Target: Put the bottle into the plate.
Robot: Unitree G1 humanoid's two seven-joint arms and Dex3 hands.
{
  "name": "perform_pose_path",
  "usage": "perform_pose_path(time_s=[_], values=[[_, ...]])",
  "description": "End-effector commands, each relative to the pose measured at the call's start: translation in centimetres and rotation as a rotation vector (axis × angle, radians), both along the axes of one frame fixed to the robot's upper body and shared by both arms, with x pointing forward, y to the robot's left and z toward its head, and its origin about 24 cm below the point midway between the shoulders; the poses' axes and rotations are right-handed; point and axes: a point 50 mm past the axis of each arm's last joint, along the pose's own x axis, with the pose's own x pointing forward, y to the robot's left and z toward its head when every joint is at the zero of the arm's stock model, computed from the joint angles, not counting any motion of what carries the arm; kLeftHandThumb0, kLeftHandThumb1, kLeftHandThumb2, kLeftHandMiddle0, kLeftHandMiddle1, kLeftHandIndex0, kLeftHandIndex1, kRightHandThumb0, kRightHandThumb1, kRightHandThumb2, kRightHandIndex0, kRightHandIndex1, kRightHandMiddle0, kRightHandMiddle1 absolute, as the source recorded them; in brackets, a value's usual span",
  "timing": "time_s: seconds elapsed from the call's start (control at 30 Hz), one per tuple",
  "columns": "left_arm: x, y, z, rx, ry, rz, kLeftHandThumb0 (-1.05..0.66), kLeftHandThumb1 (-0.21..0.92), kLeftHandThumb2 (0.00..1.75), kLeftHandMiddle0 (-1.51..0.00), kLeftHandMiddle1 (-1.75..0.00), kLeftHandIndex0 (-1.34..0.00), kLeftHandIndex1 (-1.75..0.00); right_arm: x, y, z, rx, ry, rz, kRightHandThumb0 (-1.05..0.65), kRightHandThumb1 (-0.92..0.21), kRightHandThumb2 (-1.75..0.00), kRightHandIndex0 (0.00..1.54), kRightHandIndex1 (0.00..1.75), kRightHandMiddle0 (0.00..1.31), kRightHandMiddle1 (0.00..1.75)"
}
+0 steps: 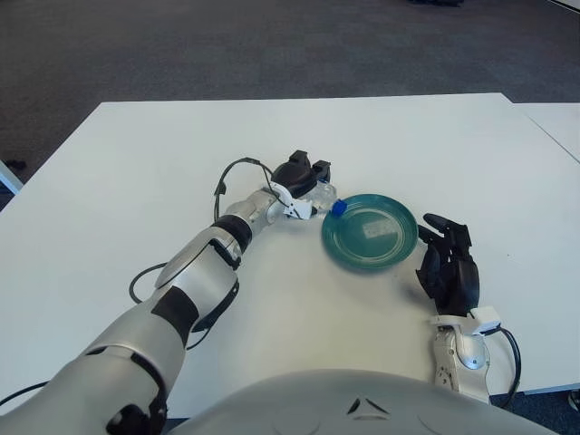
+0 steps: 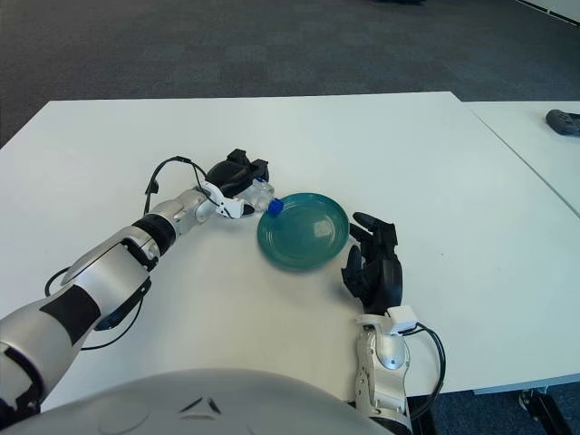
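1. Left hand [image 1: 304,175] reaches out across the bench, its dark fingers [image 2: 243,167] curled over the bottle [image 1: 328,198] and holding it.
2. Only the clear front of the bottle and its blue cap [image 2: 274,207] show past the hand; the bottle lies tilted toward the plate, cap end foremost.
3. That cap sits at the left rim of the plate [image 1: 399,246], on the far side; whether cap and rim touch cannot be told.
4. Most of the bottle is outside the plate, just beside its left edge.
5. The plate is teal, round and shallow, and is held tilted, its right edge raised off the bench, with a pale glint at its middle.
6. Right hand [image 1: 449,269] shows just to the right of the plate, nearer the robot, holding the plate by its right edge; its dark fingers are loosely extended, pointing away from the robot.
7. A black cable [image 2: 165,178] loops from the left wrist over the bench.
8. The bench [image 1: 136,163] is white; dark carpet [image 1: 181,45] lies beyond it.
9. A second white bench [image 2: 535,136] stands to the right, with a dark object [image 2: 564,120] on it at the edge of the right eye view.
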Motion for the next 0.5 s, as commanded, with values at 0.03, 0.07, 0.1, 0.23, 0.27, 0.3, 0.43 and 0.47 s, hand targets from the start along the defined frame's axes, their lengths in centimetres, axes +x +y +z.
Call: perform_pose_path(time_s=[0.03,0.07,0.1,0.23,0.27,0.3,0.43,0.47], values=[[-0.91,0.69,-1.83,0.058,0.050,-0.004,-0.50,0.22,1.43,-1.08,-1.75,-0.69,-1.75,-3.27,0.98,-4.20,0.131,0.196,-0.062,-0.60,-0.87,-0.72,0.47,1.06,0.11,1.17],[-0.90,0.69,-1.82,0.060,0.048,-0.005,-0.50,0.22,1.43,-1.08,-1.75,-0.68,-1.75,-3.24,0.97,-4.22,0.129,0.197,-0.062,-0.61,-0.87,-0.72,0.47,1.06,0.11,1.17],[-0.90,0.68,-1.81,0.061,0.046,-0.006,-0.50,0.22,1.42,-1.08,-1.75,-0.68,-1.75,-3.22,0.97,-4.24,0.127,0.198,-0.062,-0.61,-0.87,-0.72,0.47,1.06,0.11,1.18],[-0.89,0.68,-1.77,0.062,0.038,-0.007,-0.49,0.24,1.40,-1.08,-1.75,-0.67,-1.75,-3.13,1.02,-4.27,0.123,0.200,-0.061,-0.62,-0.88,-0.71,0.47,1.07,0.11,1.18],[-0.89,0.68,-1.75,0.061,0.035,-0.008,-0.49,0.25,1.39,-1.07,-1.75,-0.66,-1.75,-3.13,1.05,-4.26,0.124,0.199,-0.060,-0.62,-0.88,-0.70,0.46,1.07,0.10,1.17],[-0.90,0.70,-1.74,0.061,0.033,-0.009,-0.49,0.25,1.39,-1.07,-1.75,-0.66,-1.75,-3.12,1.08,-4.27,0.125,0.199,-0.060,-0.62,-0.88,-0.70,0.46,1.07,0.10,1.17],[-0.93,0.74,-1.66,0.061,0.011,-0.017,-0.48,0.27,1.37,-1.06,-1.75,-0.64,-1.75,-3.12,1.25,-4.26,0.129,0.199,-0.053,-0.62,-0.89,-0.69,0.46,1.07,0.12,1.18],[-0.93,0.74,-1.61,0.061,0.005,-0.021,-0.48,0.27,1.37,-1.06,-1.75,-0.64,-1.75,-3.11,1.28,-4.27,0.128,0.201,-0.048,-0.62,-0.89,-0.69,0.47,1.07,0.12,1.18]])
